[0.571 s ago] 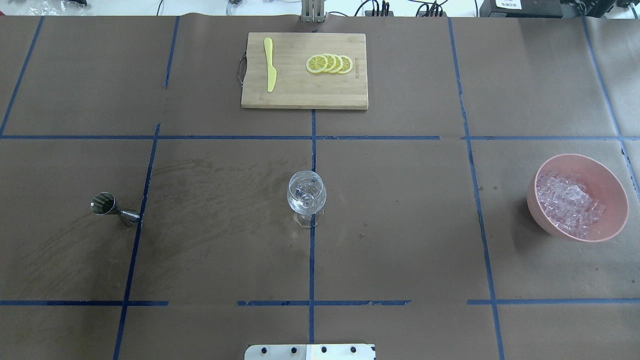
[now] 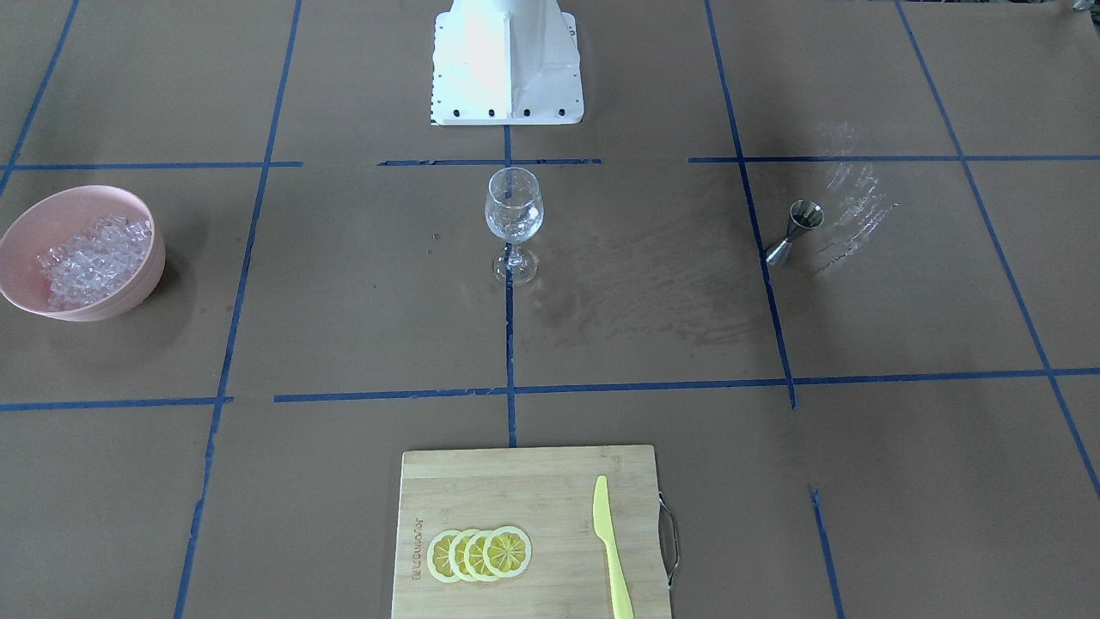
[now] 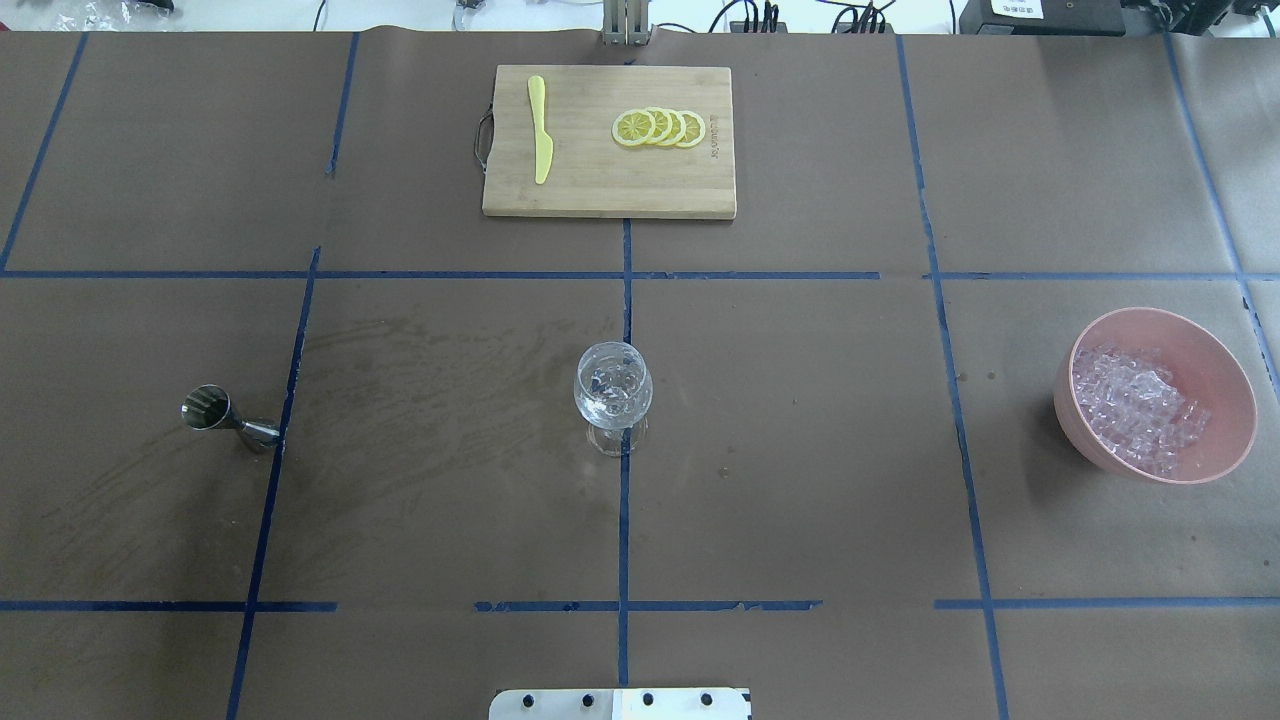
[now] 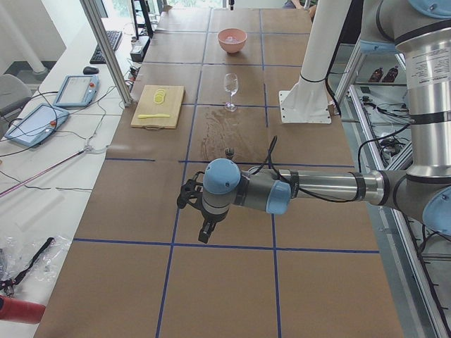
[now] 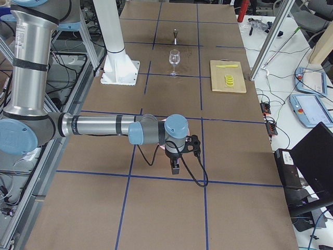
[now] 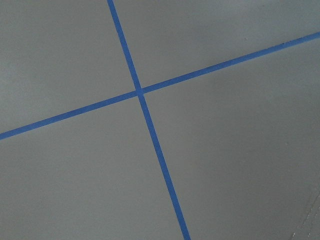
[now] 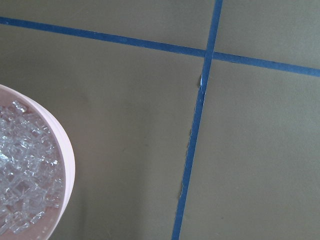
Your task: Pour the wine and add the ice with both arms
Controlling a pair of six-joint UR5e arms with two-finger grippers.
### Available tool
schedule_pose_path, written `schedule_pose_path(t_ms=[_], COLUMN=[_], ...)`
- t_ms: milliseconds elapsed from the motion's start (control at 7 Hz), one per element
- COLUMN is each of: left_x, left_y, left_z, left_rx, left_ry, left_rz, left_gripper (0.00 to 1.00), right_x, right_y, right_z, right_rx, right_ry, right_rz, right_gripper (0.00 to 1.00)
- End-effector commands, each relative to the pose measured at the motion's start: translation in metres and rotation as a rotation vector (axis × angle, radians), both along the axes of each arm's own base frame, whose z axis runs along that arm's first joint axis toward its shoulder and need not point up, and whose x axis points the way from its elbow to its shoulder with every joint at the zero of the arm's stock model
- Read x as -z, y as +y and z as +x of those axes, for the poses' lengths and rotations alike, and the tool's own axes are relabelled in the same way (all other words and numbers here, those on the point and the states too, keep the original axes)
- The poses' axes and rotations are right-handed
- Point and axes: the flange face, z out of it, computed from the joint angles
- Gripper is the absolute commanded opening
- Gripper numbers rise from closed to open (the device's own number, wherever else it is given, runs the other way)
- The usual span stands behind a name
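A clear wine glass (image 3: 613, 385) stands upright at the table's centre, also in the front view (image 2: 514, 206). The ice (image 3: 1140, 405) is heaped in a pink bowl (image 3: 1218, 368) at the right; the right wrist view shows it (image 7: 25, 170) at its left edge. A steel jigger (image 3: 215, 412) stands at the left. Neither arm shows in the overhead or front view. My left gripper (image 4: 204, 231) hangs over bare table beyond the jigger. My right gripper (image 5: 175, 165) hangs near the bowl. I cannot tell whether either is open or shut.
A wooden cutting board (image 3: 600, 195) at the far centre carries lemon slices (image 3: 659, 128) and a yellow knife (image 3: 540, 130). The white pedestal base (image 2: 507, 60) stands in front of the glass. Blue tape lines divide the brown table cover.
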Motion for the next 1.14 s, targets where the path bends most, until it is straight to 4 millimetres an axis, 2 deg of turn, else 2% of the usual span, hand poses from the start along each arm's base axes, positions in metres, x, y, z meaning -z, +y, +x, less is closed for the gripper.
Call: schedule_pose_path(t_ms=[0,286,429,857,1000], left_x=[0.001,0.013,0.017,0.049,0.058], left_y=[0.000,-0.006,-0.011,-0.015,-0.018], left_z=[-0.001,-0.001,0.000,0.000,-0.002], left_rx=[0.001,0.001,0.001,0.004,0.063], left_ry=[-0.003,-0.002,0.007,0.007,0.041], left_rz=[0.012,0.065,0.130,0.426,0.471], left_gripper=[1.00,1.00,1.00,1.00,1.00], right_x=[0.008,0.059,0.078,0.083,0.084], right_y=[-0.001,-0.008,-0.021,-0.024,-0.027], right_z=[0.000,0.000,-0.001,-0.002,-0.002], right_rx=[-0.002,-0.011,-0.012,-0.015,-0.017], right_ry=[-0.002,-0.003,-0.009,-0.017,-0.016], right_rz=[0.016,0.111,0.151,0.163,0.217], right_gripper=[1.00,1.00,1.00,1.00,1.00])
